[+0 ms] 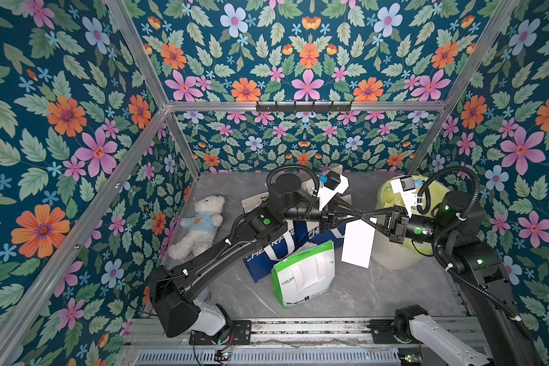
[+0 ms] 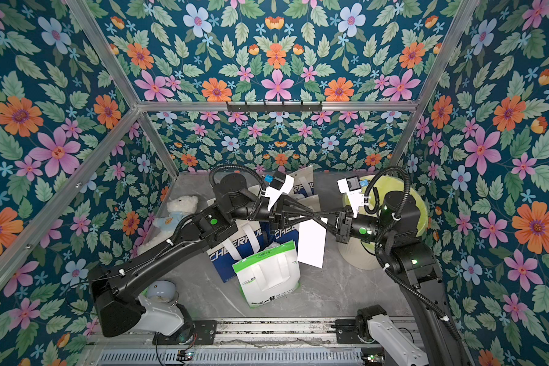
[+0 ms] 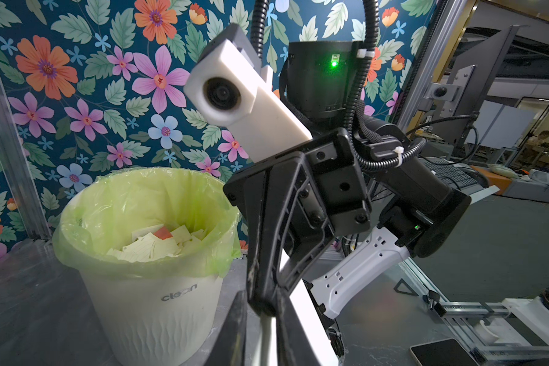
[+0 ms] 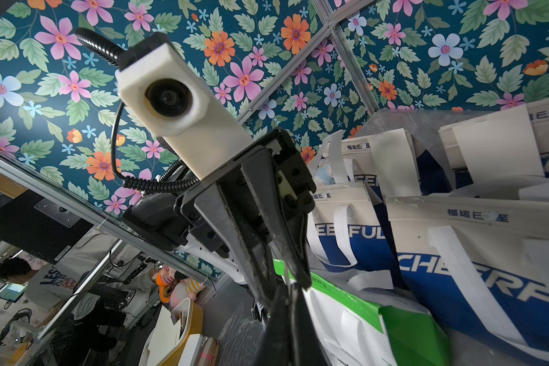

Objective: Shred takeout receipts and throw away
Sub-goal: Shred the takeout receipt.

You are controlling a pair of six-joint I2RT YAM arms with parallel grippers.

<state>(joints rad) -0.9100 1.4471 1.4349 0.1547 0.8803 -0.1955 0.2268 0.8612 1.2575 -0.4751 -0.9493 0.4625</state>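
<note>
Between bags (image 1: 301, 272) and bin (image 1: 393, 253), receipt (image 1: 358, 244) hangs long axis down; right claw (image 1: 369, 219) pinches its top edge, left claw (image 1: 360, 217) meets it tip-to-tip, grip cannot be told.

There are two robot arms, a left arm (image 1: 210, 253) and a right arm (image 1: 476, 263). There are two small cameras, the left arm's camera (image 4: 168, 95) and the right arm's camera (image 3: 222, 92). There is one white paper receipt (image 1: 358, 244). There is one bin (image 3: 159, 304). Inside it are paper bits (image 3: 149, 248), too many to count, and one red bit (image 3: 163, 233). There is one teddy bear (image 1: 200, 225). There is one green-and-white bag (image 1: 305, 275). I count at least three blue-and-white bags (image 4: 504, 285).
</note>
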